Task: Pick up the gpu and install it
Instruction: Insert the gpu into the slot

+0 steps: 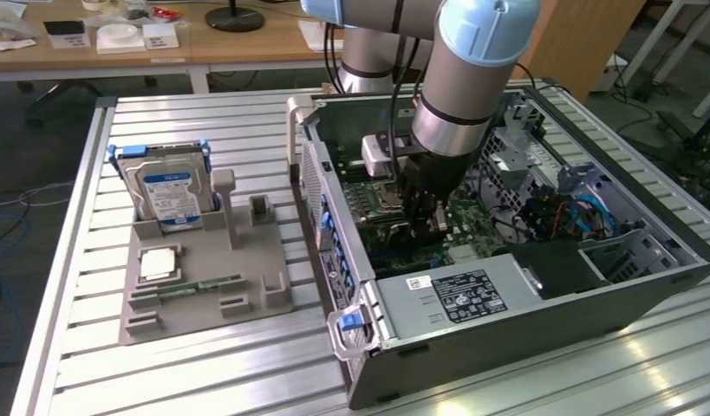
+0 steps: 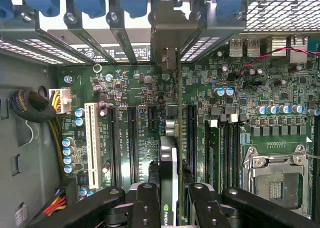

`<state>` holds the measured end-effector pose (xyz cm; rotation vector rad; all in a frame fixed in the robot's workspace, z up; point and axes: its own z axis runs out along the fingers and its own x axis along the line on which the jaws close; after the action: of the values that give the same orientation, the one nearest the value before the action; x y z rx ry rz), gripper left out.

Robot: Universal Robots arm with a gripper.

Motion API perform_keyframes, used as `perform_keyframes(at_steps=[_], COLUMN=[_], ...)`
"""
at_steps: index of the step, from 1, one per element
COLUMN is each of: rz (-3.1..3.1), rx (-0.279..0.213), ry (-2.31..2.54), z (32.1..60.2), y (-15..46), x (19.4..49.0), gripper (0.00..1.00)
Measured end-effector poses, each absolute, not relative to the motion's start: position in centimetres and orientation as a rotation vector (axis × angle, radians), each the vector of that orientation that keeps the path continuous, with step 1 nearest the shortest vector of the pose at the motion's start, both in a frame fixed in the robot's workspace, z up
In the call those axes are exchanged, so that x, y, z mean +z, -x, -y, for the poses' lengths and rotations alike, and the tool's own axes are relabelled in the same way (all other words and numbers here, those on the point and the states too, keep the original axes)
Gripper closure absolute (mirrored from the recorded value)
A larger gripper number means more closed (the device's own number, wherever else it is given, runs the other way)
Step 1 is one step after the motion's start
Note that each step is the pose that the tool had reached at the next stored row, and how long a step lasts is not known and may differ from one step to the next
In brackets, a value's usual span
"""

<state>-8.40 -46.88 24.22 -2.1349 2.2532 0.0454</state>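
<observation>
Inside the open grey computer case, mid-frame in the exterior view, the black pincer grasps the thin black gpu edge-on above the green motherboard; seating well probably needs it upright, parallel to the long black slots.

A slatted metal counter caught bright glare on its slats. Behind it stood a wooden counter (small white boxes and a black round base on top), and loose cables trailed over the grey floor at the exterior view's left.
</observation>
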Motion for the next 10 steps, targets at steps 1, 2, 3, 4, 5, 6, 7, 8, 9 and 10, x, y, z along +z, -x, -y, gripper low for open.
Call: perform_keyframes(at_steps=[1, 2, 3, 4, 5, 6, 7, 8, 9, 10], rz=[-2.253, -2.253, -2.253, -2.253, -2.253, -2.253, -2.254, -2.253, -2.253, -2.253], rx=[0.045, 0.045, 0.045, 0.045, 0.045, 0.045, 0.045, 0.045, 0.045, 0.045], ry=[2.135, 2.135, 2.135, 2.135, 2.135, 2.135, 2.135, 2.135, 2.135, 2.135], z=[46.88, 46.88, 46.88, 46.88, 46.88, 46.88, 46.88, 46.88, 46.88, 46.86], y=[8.40, 8.40, 8.40, 8.38, 8.34, 8.29, 8.25, 8.22, 8.22, 8.22], x=[24.22, 24.22, 24.23, 24.23, 24.23, 24.23, 24.23, 24.23, 24.23, 24.23], gripper=[0.73, 0.73, 0.73, 0.73, 0.73, 0.73, 0.73, 0.73, 0.73, 0.73])
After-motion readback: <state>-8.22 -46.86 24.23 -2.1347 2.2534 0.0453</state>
